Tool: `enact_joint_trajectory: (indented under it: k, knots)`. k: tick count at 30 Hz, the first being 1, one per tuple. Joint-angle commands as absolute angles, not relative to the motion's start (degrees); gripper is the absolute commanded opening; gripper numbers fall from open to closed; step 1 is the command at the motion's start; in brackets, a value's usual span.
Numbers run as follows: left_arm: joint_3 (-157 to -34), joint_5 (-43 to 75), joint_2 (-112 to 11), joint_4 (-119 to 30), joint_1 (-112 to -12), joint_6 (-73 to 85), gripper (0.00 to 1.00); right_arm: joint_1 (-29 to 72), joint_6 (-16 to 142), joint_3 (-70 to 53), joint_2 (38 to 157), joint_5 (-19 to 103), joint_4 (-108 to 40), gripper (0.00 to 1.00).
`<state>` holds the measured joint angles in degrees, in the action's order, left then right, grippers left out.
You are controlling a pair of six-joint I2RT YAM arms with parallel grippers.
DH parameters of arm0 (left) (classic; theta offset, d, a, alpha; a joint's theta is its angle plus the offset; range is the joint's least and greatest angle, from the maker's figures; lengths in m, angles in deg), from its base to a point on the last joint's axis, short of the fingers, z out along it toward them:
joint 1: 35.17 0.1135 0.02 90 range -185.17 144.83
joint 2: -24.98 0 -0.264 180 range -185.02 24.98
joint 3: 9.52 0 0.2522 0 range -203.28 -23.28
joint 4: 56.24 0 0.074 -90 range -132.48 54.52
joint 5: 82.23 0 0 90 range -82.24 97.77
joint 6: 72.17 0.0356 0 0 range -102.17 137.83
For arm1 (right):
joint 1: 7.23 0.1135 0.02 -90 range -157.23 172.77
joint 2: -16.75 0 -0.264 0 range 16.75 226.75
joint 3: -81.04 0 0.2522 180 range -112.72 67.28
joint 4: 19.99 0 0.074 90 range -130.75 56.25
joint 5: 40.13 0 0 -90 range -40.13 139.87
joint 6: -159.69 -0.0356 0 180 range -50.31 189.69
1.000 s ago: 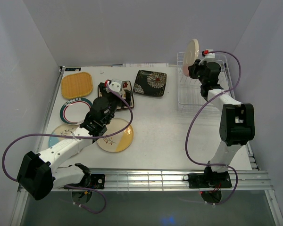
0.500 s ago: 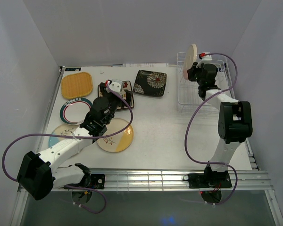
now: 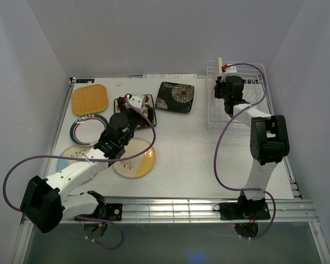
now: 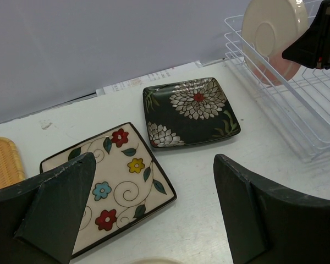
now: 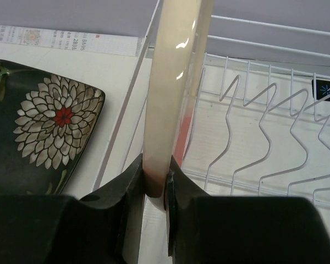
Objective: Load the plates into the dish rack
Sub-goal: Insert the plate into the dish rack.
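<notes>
The plates are at an early stage of loading: six lie flat on the surface and one is held at the rack.

1. Far left: the square orange plate, the green-rimmed plate and the blue-cream plate are set in a column from far to near. The blue-cream plate is partly covered by the left arm. None of the three is touched.
2. Left of centre: the yellow-cream plate lies beside the left arm. The cream floral plate lies directly beneath the left gripper, whose fingers are spread fully apart and grasp nothing.
3. Centre: the black floral plate lies just beside the cream floral plate, between it and the dish rack.
4. Right: the pink-cream plate is held upright, on edge, at the left end of the dish rack. It is clamped at its rim by the fingers of the right gripper. Whether its lower edge is seated between the tines cannot be told.

No plate is seen standing freely in the rack. The first placement is therefore judged incomplete until the plate is released, and six plates are left to load.
</notes>
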<state>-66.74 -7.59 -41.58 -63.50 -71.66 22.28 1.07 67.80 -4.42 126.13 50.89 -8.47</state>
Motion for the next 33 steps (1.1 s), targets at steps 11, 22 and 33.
enact_joint_trajectory:
  k: [11, 22, 33]
  knots:
    - [-67.49, -6.56, -42.43, -62.70, -71.38, 21.78, 0.98, 4.90, 79.97, -14.46, 128.02, 60.77, -7.38, 0.26]
    - [-67.58, -6.74, -42.52, -62.52, -71.47, 21.79, 0.98, 5.08, 80.06, -13.58, 127.67, 60.77, -6.59, 0.45]
    - [-67.66, -6.74, -42.17, -62.34, -71.47, 21.70, 0.98, 5.08, 78.57, -9.10, 122.40, 58.40, -3.43, 0.80]
